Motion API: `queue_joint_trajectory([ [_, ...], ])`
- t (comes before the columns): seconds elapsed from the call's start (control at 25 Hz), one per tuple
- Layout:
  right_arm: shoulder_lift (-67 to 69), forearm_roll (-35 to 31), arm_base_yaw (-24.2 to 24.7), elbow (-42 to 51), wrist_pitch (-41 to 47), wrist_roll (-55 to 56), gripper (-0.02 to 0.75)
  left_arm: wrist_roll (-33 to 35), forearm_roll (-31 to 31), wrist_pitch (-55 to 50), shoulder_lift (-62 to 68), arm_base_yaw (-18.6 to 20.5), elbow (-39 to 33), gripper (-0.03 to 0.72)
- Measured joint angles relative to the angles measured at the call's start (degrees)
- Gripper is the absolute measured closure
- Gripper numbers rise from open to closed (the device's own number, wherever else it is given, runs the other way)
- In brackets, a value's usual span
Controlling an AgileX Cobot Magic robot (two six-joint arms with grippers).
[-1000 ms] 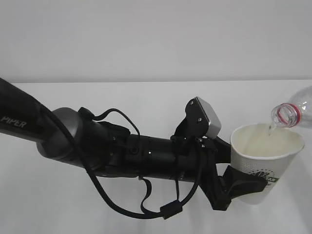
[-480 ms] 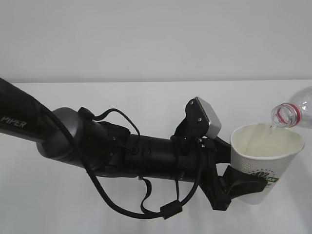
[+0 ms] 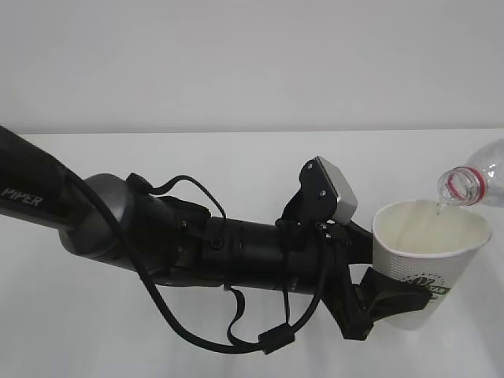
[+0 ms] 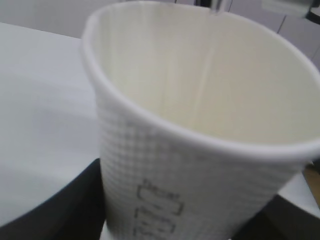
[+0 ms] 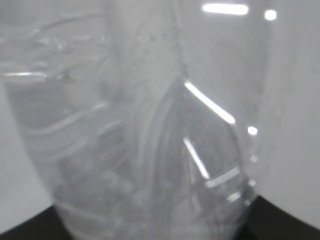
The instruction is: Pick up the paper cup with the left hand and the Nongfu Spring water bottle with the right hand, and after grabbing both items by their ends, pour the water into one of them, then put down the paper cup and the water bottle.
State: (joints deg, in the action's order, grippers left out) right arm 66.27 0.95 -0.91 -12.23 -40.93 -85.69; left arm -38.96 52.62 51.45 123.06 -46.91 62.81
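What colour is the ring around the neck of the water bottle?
Red, on the water bottle; it shows best in the exterior view.

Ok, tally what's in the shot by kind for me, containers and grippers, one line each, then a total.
Paper cup: 1
Water bottle: 1
Left gripper, closed on the cup: 1
Right gripper, holding the bottle, only its dark edges showing in the right wrist view: 1
Total: 4

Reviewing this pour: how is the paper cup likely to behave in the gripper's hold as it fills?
The paper cup looks thin-walled, so it probably dents if squeezed harder. The left hand grips low on the wall, so water from the Nongfu Spring water bottle likely adds weight above the grip. The dimpled wall may limit slipping.
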Motion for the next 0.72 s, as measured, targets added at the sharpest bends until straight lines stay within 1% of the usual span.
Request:
queue_joint_trajectory([
  [0.72, 0.0, 0.0, 0.0, 0.0, -0.1, 0.0, 0.360, 0.0, 0.0, -0.1, 0.0, 0.0, 0.0, 0.200],
])
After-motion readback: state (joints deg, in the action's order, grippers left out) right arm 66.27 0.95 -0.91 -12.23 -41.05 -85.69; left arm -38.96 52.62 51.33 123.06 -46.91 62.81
